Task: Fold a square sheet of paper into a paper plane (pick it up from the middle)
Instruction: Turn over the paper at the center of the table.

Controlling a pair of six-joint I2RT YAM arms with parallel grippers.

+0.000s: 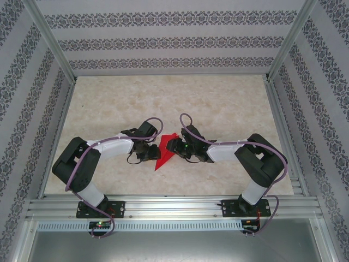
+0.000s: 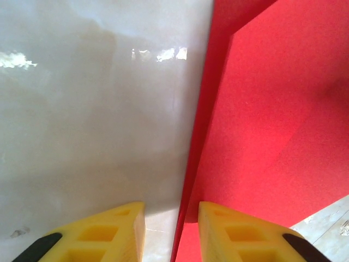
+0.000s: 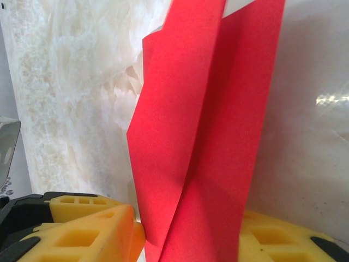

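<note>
Paper plane [image 1: 165, 151] on the bench [image 1: 163, 98] between your grippers, left gripper [image 2: 172, 218] part-open astride its edge, right gripper [image 3: 186, 218] straddling it, grip impossible to tell.

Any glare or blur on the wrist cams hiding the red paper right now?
Left wrist: glare streaks on the table, paper plane sharp, shadowed at right. Right wrist: one glare patch right of the plane, folds clear. Top external: even light, plane small.
</note>
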